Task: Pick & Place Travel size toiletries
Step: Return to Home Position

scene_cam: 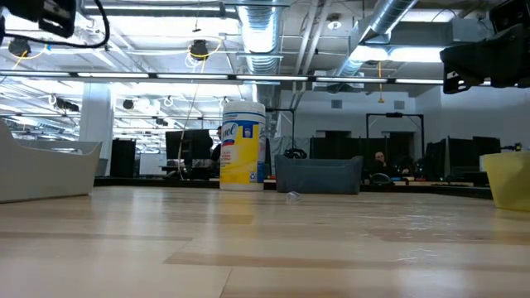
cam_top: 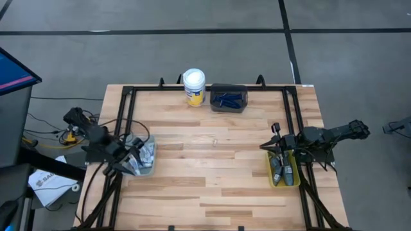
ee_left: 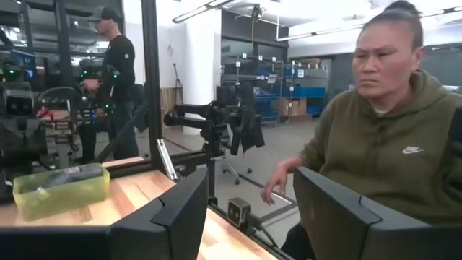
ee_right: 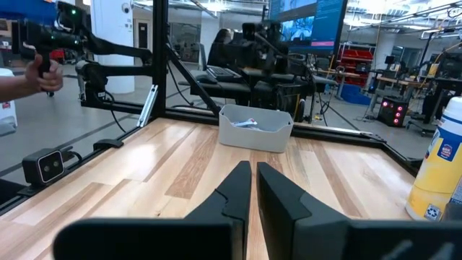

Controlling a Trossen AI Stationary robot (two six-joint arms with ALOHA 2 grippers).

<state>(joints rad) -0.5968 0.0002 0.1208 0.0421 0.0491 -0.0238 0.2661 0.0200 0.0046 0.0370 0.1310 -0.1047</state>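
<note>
Plastic and light, the white toothpaste tubes [ee_right: 245, 123] are judged slightly squashy, so a hold across the middle of the body is advised, whereas the stiffer dark-grey pods [cam_top: 282, 170] and thin blue razors [cam_top: 228, 99] are best pinched across their narrow sides. The tubes are found in the gray bin [ee_right: 256, 139] at the table's left edge, under the left gripper [ee_left: 249, 193], whose fingers are half open and empty. The pods are kept in the yellow tray [cam_top: 270, 172] under the right gripper [ee_right: 251, 177], which is drawn almost closed on nothing, and the razors lie in the dark bin [cam_top: 244, 108] at the far edge, well apart from both.
</note>
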